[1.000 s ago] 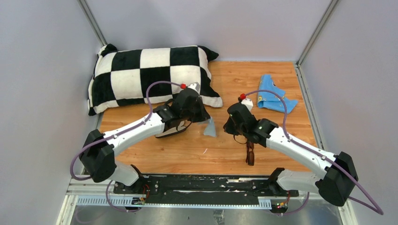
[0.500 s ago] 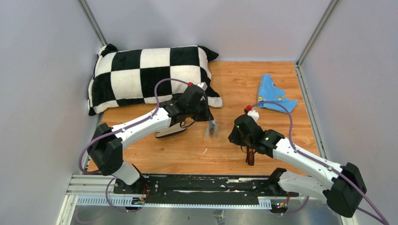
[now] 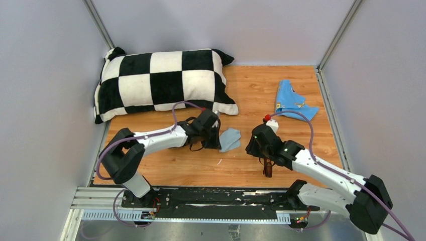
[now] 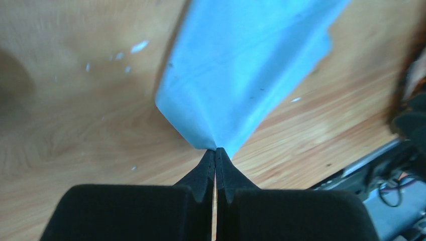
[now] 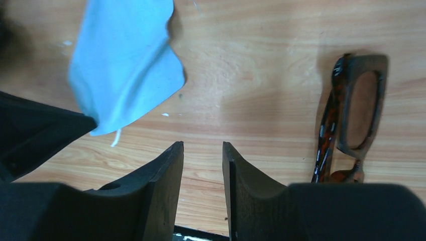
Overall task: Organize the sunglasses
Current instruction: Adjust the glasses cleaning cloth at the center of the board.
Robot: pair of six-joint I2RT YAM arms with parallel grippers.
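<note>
From above: sunglasses (image 3: 268, 168) lying on the desk (image 3: 261, 90) near its front edge, right of centre; grey-blue cloth (image 3: 230, 139) spread mid-desk, well apart from them; checkered pillow (image 3: 161, 80) at far left; brighter blue cloth (image 3: 291, 103) at far right; left wrist: left claw (image 4: 215, 153) pressed together, pinching a corner of the grey-blue cloth, rest of it fanned out over the wood; right wrist: right claw (image 5: 202, 148) parted, nothing between; sunglasses off to its right, grey-blue cloth to its left, neither touched.

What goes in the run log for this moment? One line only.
left hand: shut on cloth | right hand: open, empty | sunglasses: lying on table, unheld
</note>
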